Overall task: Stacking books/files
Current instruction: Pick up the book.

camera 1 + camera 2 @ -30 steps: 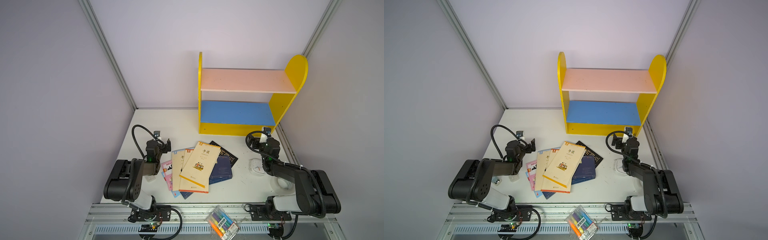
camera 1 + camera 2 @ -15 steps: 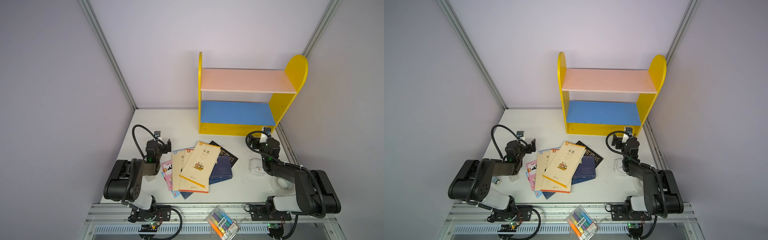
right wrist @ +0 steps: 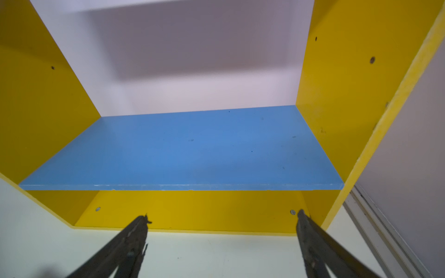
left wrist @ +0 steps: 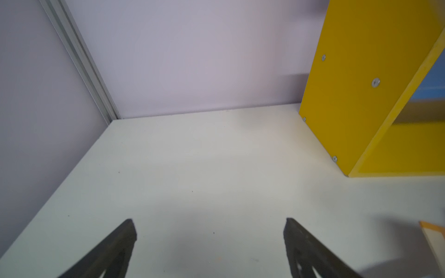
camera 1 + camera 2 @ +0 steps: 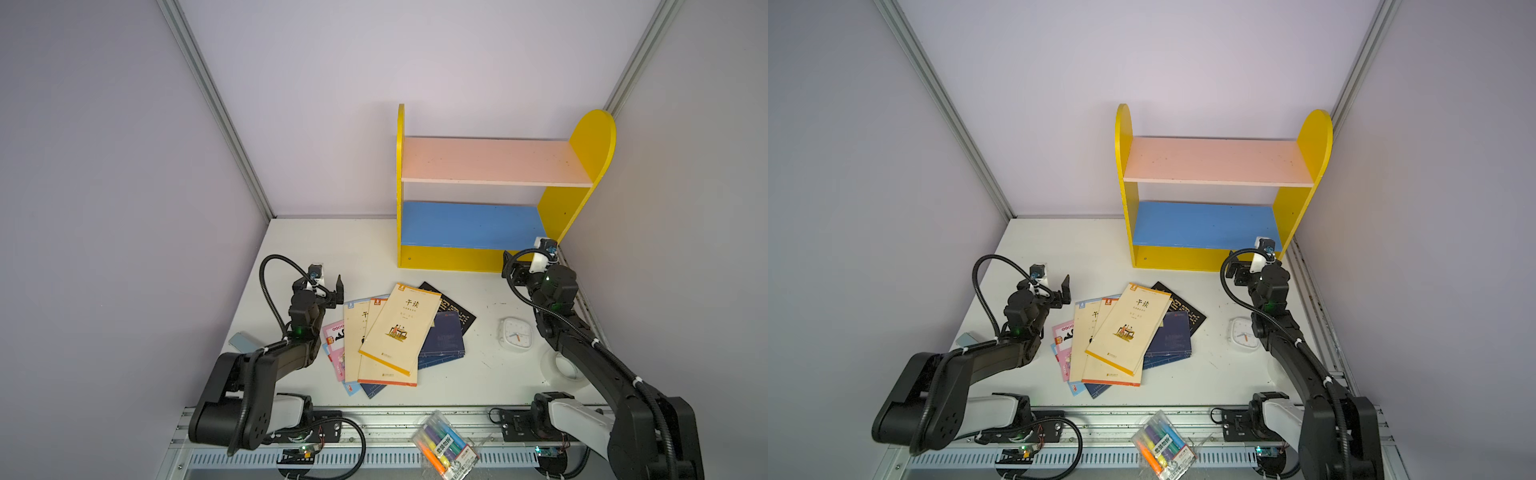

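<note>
Heaped askew in the middle of the table [image 5: 365, 249], between the arms: thin paperbacks [image 5: 376, 353], cream paperback [image 5: 401, 328] topmost. Probably light, floppy, slick-covered; best pinched at an overhanging edge. Jaws of left gripper [image 4: 209, 221] and right gripper [image 3: 222, 214] wide apart, empty.

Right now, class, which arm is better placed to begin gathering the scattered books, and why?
Likely left. The left gripper hangs open right beside the books; the right gripper, also open, points at the shelf, farther from them.
</note>
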Controlling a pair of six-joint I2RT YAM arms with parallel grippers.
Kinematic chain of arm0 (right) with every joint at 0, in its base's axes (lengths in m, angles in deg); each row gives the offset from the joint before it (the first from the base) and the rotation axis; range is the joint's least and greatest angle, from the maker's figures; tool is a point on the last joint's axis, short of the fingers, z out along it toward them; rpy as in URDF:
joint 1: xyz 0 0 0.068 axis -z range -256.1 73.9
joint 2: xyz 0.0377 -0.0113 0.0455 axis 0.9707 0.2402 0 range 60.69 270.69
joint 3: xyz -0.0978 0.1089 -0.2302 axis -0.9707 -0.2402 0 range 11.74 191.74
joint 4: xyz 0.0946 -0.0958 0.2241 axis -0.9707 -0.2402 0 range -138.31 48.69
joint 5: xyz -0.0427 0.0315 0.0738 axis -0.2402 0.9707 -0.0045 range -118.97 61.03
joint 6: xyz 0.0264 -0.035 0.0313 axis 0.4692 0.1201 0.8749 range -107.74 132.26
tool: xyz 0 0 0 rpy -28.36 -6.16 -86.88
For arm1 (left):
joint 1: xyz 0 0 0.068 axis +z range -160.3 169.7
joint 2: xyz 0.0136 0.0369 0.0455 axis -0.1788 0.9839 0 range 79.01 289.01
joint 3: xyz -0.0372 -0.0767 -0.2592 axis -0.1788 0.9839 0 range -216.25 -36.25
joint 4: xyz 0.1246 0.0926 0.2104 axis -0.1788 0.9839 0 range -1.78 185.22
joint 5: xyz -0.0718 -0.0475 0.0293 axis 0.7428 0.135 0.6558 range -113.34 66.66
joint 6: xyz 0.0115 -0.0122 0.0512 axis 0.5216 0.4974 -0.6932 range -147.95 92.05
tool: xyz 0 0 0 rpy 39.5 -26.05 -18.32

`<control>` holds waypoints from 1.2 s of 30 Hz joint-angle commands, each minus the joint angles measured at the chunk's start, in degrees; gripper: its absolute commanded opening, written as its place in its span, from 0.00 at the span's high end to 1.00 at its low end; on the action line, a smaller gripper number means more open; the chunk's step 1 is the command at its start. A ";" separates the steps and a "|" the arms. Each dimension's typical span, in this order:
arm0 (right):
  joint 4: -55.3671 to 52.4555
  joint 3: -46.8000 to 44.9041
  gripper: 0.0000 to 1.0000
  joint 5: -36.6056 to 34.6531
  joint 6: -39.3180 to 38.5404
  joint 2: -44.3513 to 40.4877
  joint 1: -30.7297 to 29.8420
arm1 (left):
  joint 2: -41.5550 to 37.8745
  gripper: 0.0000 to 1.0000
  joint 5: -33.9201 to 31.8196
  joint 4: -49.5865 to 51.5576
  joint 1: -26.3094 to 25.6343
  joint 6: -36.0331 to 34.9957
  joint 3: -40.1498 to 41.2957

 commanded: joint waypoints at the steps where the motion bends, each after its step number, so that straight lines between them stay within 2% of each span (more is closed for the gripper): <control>1: -17.69 4.48 0.02 5.31 9.40 -1.04 -0.19 | -5.75 0.02 -3.52 14.62 -0.72 5.60 -4.01; 4: -21.52 6.85 0.02 14.82 13.68 0.51 -1.06 | -9.44 0.02 -6.81 26.34 -1.98 15.53 -7.88; 6: -24.46 8.00 0.02 17.21 15.55 1.99 -3.29 | -11.13 0.02 -7.70 29.26 -4.03 19.69 -8.22; 8: -28.21 9.13 0.02 15.85 16.39 3.11 -6.45 | -12.07 0.02 -8.24 30.90 -6.79 20.66 -8.39; 12: -29.11 8.24 0.02 14.38 19.33 4.25 -13.43 | -11.71 0.02 -7.57 35.71 -13.15 25.33 -10.08; 16: -26.41 6.18 0.02 15.06 24.26 5.53 -19.02 | -9.28 0.02 -2.92 34.61 -17.92 31.25 -9.75; 21: -27.62 5.59 0.02 14.37 27.09 7.59 -24.85 | -5.80 0.02 -2.54 35.11 -22.88 33.96 -11.19; 30: -21.56 0.86 0.00 13.87 32.80 11.70 -32.36 | -0.99 0.02 -2.17 40.02 -27.39 36.29 -14.84; 31: -20.33 0.35 0.04 13.87 33.37 12.28 -32.70 | -0.85 0.02 -2.20 40.71 -27.61 36.71 -14.75; 36: -14.09 -1.42 0.12 14.40 36.79 15.88 -33.23 | -1.19 0.02 -2.09 41.82 -28.22 39.93 -13.70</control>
